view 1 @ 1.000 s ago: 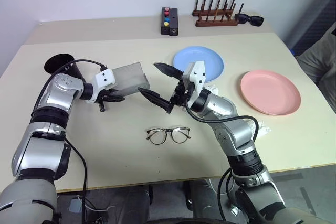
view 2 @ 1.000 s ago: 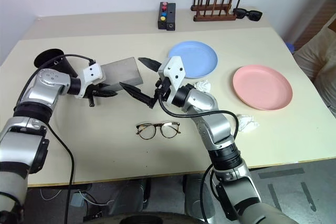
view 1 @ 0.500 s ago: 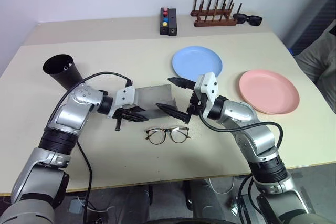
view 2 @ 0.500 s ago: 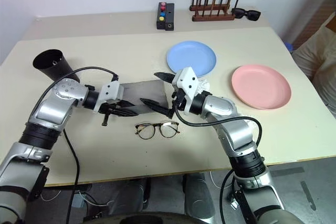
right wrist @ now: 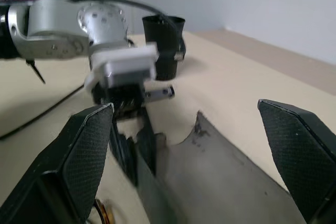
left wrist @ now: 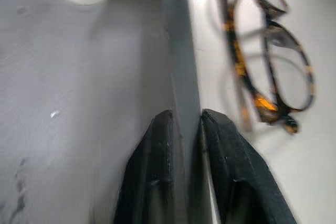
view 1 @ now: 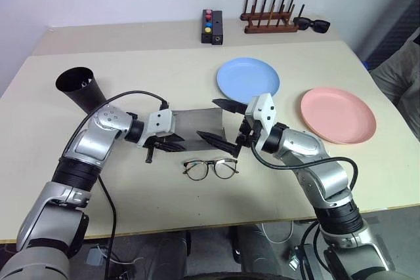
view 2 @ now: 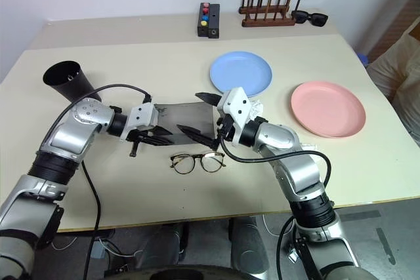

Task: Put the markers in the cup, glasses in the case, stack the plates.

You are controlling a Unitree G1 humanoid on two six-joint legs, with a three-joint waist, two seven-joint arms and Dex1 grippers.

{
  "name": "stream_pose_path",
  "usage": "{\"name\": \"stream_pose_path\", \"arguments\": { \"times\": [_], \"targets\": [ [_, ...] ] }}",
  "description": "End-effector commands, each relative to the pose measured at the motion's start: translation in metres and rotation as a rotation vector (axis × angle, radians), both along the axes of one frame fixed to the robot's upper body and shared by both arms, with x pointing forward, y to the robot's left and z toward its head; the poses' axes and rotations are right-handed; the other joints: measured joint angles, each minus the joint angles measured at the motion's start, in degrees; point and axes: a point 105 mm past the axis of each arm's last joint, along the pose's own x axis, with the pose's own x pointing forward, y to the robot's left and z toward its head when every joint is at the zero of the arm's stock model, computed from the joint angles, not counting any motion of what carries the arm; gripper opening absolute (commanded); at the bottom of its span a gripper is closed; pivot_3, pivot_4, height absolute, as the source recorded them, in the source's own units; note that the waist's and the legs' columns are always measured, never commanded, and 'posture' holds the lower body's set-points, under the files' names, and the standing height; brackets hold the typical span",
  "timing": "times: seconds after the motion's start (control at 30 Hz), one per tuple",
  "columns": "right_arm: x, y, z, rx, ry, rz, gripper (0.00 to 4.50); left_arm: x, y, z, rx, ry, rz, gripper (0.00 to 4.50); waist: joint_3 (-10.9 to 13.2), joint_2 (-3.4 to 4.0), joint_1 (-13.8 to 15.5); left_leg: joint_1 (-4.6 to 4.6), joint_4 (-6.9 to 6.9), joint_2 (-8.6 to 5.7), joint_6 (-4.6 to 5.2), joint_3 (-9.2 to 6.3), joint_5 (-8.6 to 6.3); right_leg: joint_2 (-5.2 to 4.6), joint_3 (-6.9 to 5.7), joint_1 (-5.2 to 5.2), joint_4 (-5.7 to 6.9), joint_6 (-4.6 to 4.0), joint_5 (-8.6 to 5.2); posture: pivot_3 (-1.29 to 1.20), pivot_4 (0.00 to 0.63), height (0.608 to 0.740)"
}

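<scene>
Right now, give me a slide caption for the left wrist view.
Left gripper pinching the thin edge of the grey case, with the glasses lying on the table beside it.

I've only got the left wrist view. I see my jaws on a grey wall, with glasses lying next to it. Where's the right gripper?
Observer: The right gripper is at the other end of the same case, with its open jaws above that end.
Operator: Is it clamped on?
Observer: No, its jaws are spread open above the case and are not pressing on it.
Operator: Are the plates stacked?
Observer: Not yet. The blue plate and the pink plate lie apart on the table, to the robot's right of the case.
</scene>
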Motion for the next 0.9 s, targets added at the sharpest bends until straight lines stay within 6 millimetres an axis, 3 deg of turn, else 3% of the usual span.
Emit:
{"name": "stream_pose_path", "arguments": {
  "times": [0.03,0.1,0.23,0.37,0.53,0.9],
  "targets": [
    [-0.004,-0.016,0.01,-0.011,-0.039,-0.027,4.5,0.002,0.003,0.04,-0.118,-0.073,0.014,2.59,0.0,0.0,0.0,-0.01,0.0,0.0,0.0,0.0,0.0,-0.01,0.0,0.0,-0.01,0.0,0.0,0.0,0.15,0.739],
    [-0.007,-0.024,0.005,-0.041,-0.019,-0.029,4.5,-0.005,0.0,0.047,-0.146,-0.063,-0.016,3.52,0.0,0.0,0.0,-0.01,0.0,-0.01,0.01,0.01,-0.01,-0.02,0.01,0.0,-0.02,0.0,0.0,0.0,0.15,0.739],
    [-0.015,-0.044,-0.011,-0.14,0.043,-0.033,4.5,-0.037,-0.018,0.046,-0.145,-0.003,-0.148,3.52,0.0,0.0,0.0,-0.02,-0.01,0.0,0.04,0.02,-0.02,-0.02,0.02,0.02,-0.05,0.0,-0.01,0.0,0.15,0.739],
    [-0.018,-0.056,-0.019,-0.184,0.069,-0.054,4.5,-0.059,-0.039,0.028,-0.086,0.054,-0.253,3.52,0.0,0.0,0.0,0.02,0.01,0.0,0.04,0.02,-0.03,-0.01,0.02,0.05,-0.05,-0.09,-0.17,0.0,0.15,0.739],
    [-0.022,-0.06,-0.024,-0.201,0.08,-0.077,4.5,-0.059,-0.056,0.003,0.002,0.073,-0.297,3.52,0.0,0.0,0.1,0.02,0.09,0.0,0.05,0.03,-0.03,-0.01,0.01,0.07,-0.04,-0.02,-0.22,0.0,0.15,0.739],
    [-0.036,-0.061,-0.032,-0.217,0.11,-0.11,4.5,-0.042,-0.078,-0.022,0.053,0.077,-0.305,3.52,0.0,-0.01,0.9,-0.03,0.19,-0.01,0.08,0.04,-0.05,-0.01,0.02,0.09,-0.05,0.0,-0.24,0.0,0.15,0.739]
  ]
}}
